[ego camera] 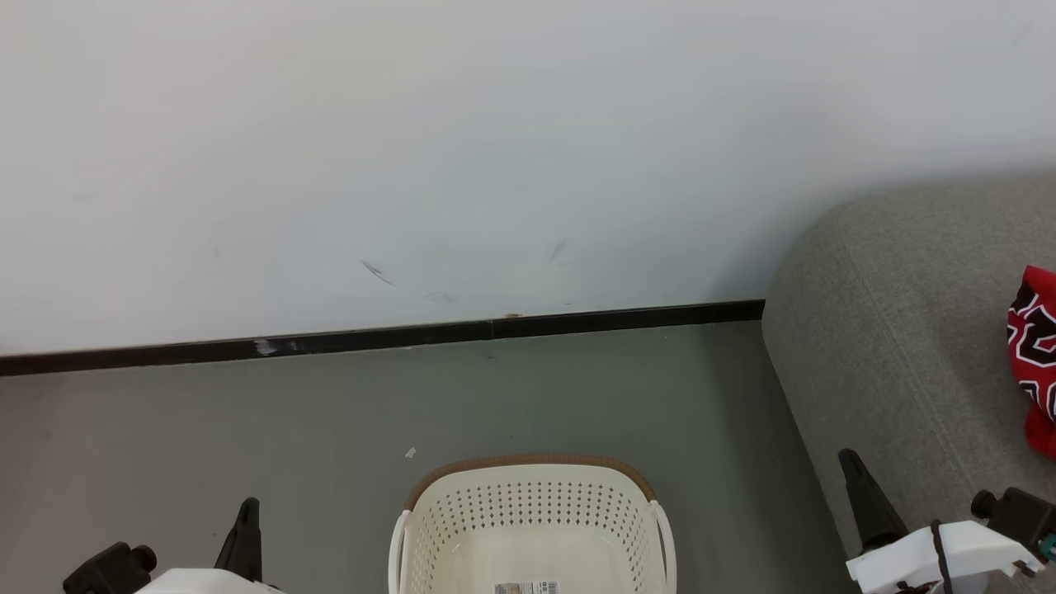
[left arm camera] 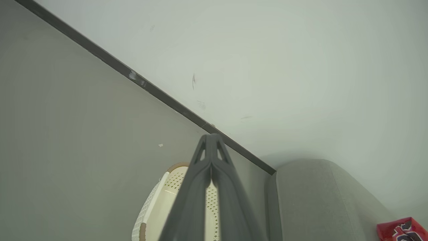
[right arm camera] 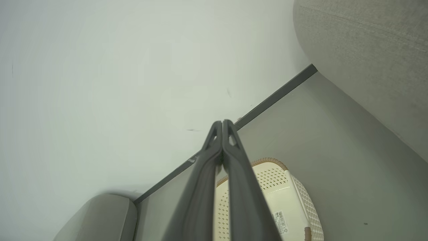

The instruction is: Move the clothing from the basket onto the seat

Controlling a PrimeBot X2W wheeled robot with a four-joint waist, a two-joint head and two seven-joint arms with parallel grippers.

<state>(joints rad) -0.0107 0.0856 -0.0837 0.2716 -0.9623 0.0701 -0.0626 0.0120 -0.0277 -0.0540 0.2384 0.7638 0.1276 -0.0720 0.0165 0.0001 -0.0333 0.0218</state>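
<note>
Between the left gripper (ego camera: 247,507) and the right gripper (ego camera: 850,462), the basket (ego camera: 532,503) runs off the head view's bottom edge, so its near half is unseen. The label (ego camera: 526,587) inside it is cut there too. Beyond the right gripper, the clothing (ego camera: 1035,355) is sliced by the frame edge, leaving its lettering incomplete. In the right wrist view, that gripper's fingers (right arm camera: 240,187) cover the basket's middle, and the label's print is too small to read.
</note>
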